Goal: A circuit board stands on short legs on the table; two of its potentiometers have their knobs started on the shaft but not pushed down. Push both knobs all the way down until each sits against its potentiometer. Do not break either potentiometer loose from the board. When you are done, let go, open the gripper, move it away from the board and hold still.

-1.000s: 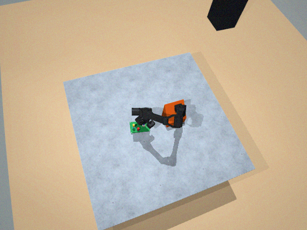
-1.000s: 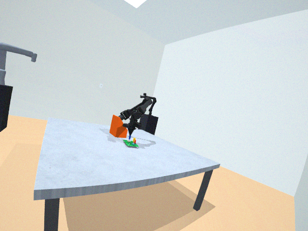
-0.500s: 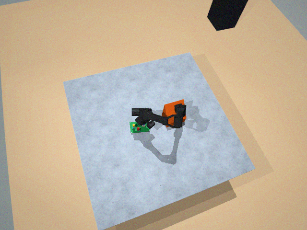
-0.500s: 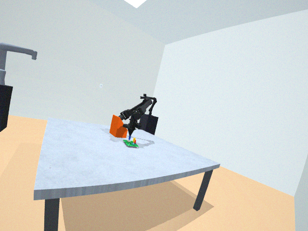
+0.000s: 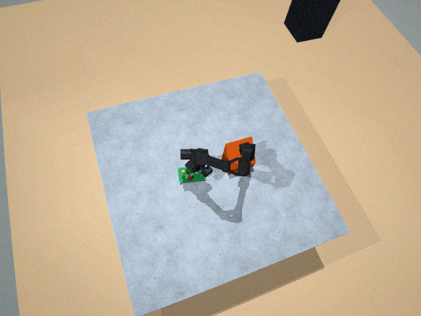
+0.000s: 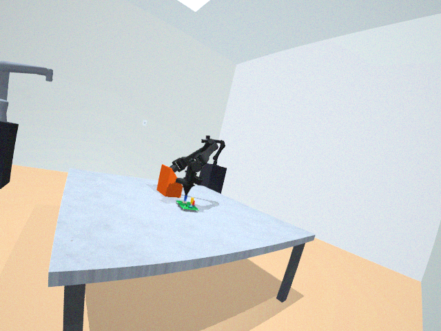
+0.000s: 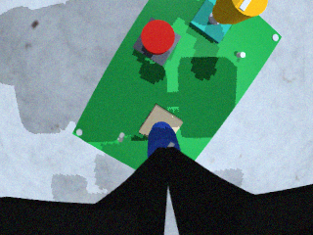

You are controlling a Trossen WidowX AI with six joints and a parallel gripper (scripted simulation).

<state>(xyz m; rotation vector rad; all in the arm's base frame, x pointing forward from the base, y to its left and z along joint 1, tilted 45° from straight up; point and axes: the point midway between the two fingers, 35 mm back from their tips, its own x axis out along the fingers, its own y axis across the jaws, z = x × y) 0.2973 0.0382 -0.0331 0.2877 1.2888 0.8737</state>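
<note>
The green circuit board (image 5: 198, 179) (image 6: 187, 207) (image 7: 112, 103) stands on the table. My gripper (image 6: 186, 194) (image 7: 166, 155) is shut with nothing between its fingers, its tips at the top of the blue knob (image 6: 185, 197) (image 7: 161, 137). The blue knob is over the beige potentiometer (image 7: 158, 115); the fingers partly hide it, so I cannot tell if it is seated. The yellow knob (image 5: 183, 171) (image 6: 192, 199) (image 7: 230, 15) stands over the teal potentiometer (image 7: 207, 30) with some shaft showing. The red knob (image 5: 189, 177) (image 6: 193, 203) (image 7: 157, 36) is above a grey potentiometer, its underside hidden.
A large orange block (image 5: 237, 146) (image 6: 165, 181) stands beside the arm, near its base. The yellow and red knobs stand up from the board away from the fingers. Small pale posts show near the board's corners in the wrist view.
</note>
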